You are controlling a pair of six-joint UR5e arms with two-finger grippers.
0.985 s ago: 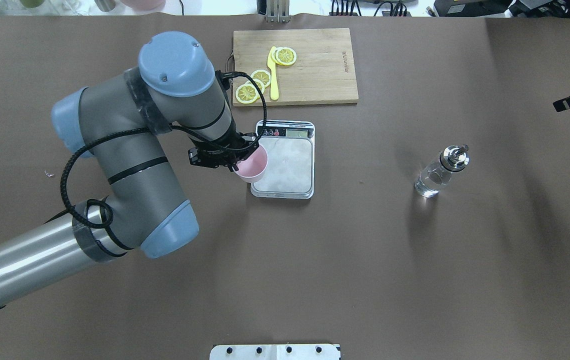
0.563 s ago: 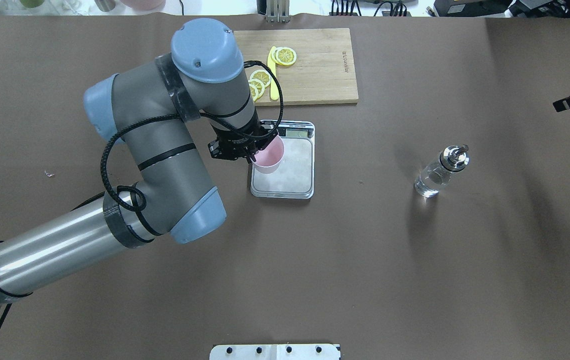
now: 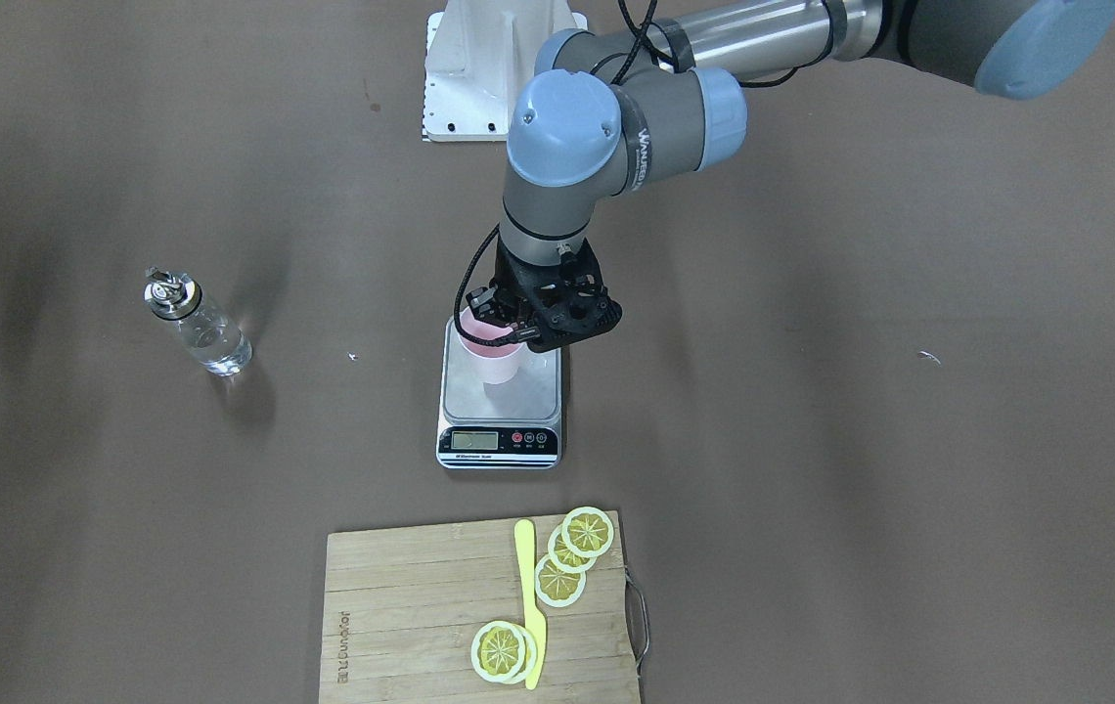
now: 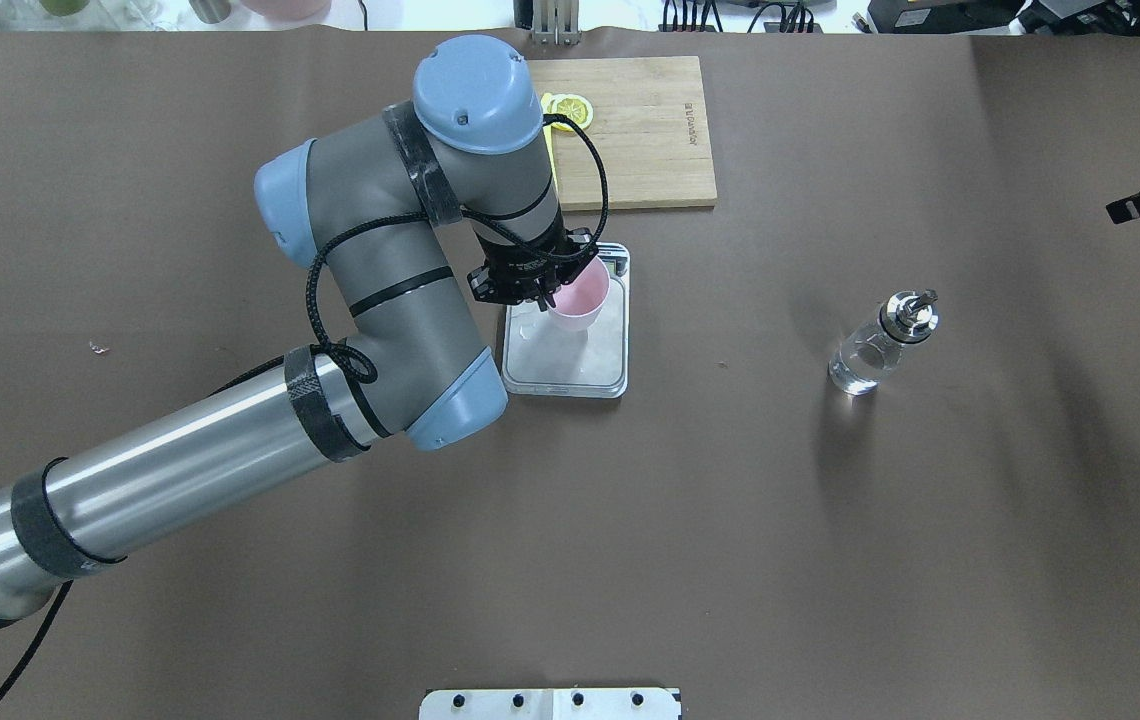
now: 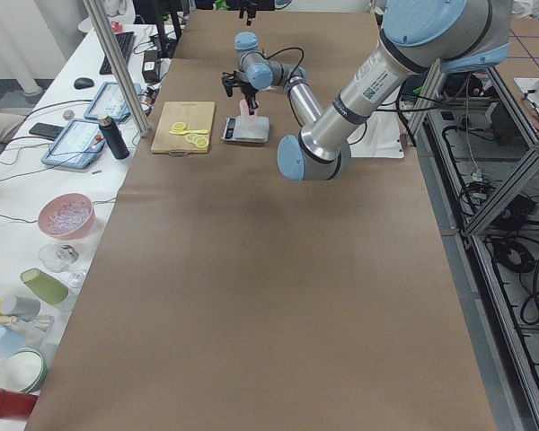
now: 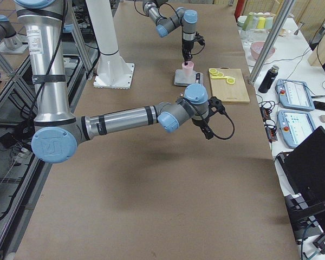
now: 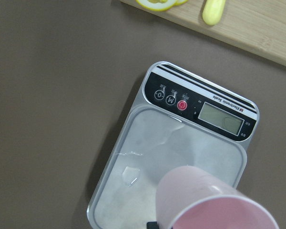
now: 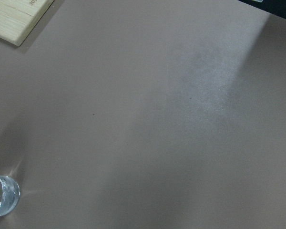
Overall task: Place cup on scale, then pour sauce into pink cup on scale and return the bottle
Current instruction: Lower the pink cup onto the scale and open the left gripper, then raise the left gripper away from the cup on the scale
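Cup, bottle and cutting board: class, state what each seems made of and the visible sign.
Cup: likely matte plastic, opaque pale pink.
Bottle: probably clear glass, see-through, with shiny metal-looking cap.
Cutting board: wood or bamboo, pale strips with grain.

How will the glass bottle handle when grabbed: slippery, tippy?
The bottle looks like smooth clear glass, so probably slippery and breakable if dropped. Narrow base with a metal pourer cap on top: a sideways nudge could tip it. Liquid inside likely adds weight and may slosh.
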